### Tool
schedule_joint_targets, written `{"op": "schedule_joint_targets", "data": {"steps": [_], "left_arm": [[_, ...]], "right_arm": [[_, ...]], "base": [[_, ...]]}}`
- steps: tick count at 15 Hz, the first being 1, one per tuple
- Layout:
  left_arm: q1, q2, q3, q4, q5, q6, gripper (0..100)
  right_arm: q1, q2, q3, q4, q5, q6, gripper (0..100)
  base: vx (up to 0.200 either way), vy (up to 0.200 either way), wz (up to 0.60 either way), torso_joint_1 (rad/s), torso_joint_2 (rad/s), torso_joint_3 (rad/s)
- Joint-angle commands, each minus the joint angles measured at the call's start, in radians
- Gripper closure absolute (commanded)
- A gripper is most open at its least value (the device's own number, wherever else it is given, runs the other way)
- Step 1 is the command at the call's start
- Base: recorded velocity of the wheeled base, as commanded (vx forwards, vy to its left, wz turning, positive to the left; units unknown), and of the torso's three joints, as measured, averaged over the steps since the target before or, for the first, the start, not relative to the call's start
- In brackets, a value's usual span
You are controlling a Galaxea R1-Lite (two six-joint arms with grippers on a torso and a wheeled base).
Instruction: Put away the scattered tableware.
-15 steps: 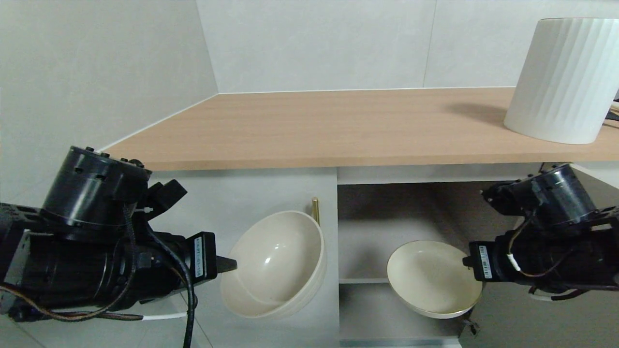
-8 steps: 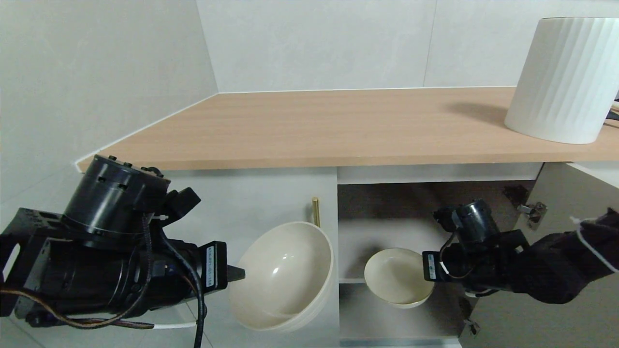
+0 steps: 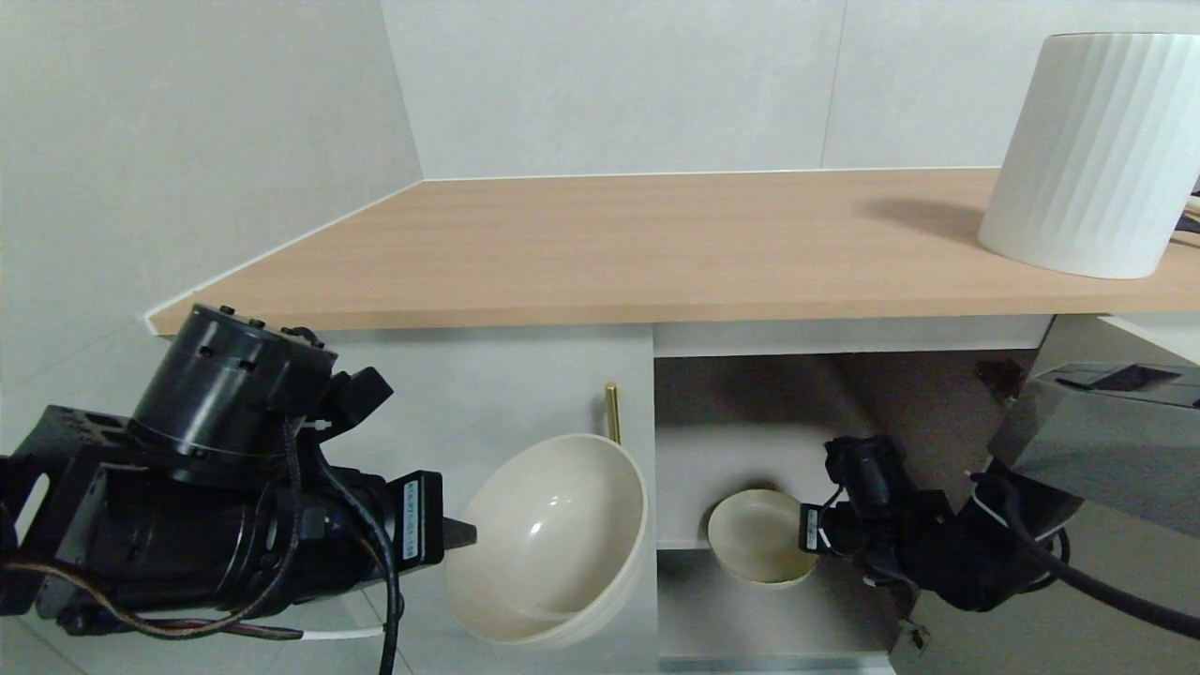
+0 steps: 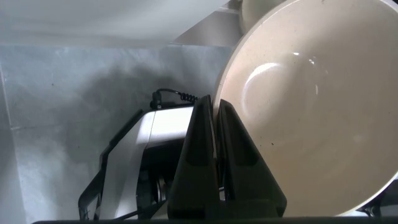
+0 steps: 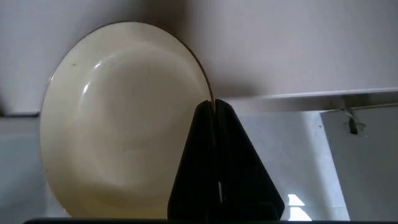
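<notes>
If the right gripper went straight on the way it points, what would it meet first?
Probably the cabinet's inner wall: the right gripper, shut on the small dish, points into the open compartment. Depth is unclear.

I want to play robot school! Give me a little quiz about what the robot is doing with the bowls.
1. True or false: the left gripper is shut on the rim of the big bowl.
2. Where does the right gripper hold the small bowl? A: in a sink. B: in the open cupboard. C: on the floor.
3. Fill in the gap: the white ribbed container stands on the wooden ____.
Key: 1 true; 2 B; 3 countertop.
</notes>
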Motion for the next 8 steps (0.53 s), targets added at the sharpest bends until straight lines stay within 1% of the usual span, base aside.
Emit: {"op": "schedule_joint_targets", "data": {"steps": [1, 2, 3, 6, 8], "left_arm": [[-0.001, 0.002, 0.001, 0.0, -0.001, -0.001, 100], [-0.001, 0.0, 0.001, 0.0, 0.001, -0.001, 100], [-0.001, 0.0, 0.001, 0.0, 0.001, -0.001, 100], [-0.001, 0.002, 0.001, 0.0, -0.001, -0.001, 100], [-0.001, 0.002, 0.001, 0.0, -0.001, -0.001, 100]], "right_arm": [[-0.014, 0.061, -0.025, 0.001, -0.013, 0.0, 100], [-0.024, 0.091, -0.06, 0.0, -0.067, 0.003, 100], [-0.026, 0.105, -0.077, 0.0, -0.093, 0.015, 100], [-0.034, 0.11, -0.111, 0.0, -0.105, 0.064, 100], [-0.043, 0.116, -0.141, 0.0, -0.156, 0.078, 100]], "base": [[0.0, 0.0, 0.0, 0.0, 0.0, 0.0], [0.0, 0.0, 0.0, 0.0, 0.0, 0.0], [0.0, 0.0, 0.0, 0.0, 0.0, 0.0], [0.0, 0.0, 0.0, 0.0, 0.0, 0.0], [0.0, 0.0, 0.0, 0.0, 0.0, 0.0]]}}
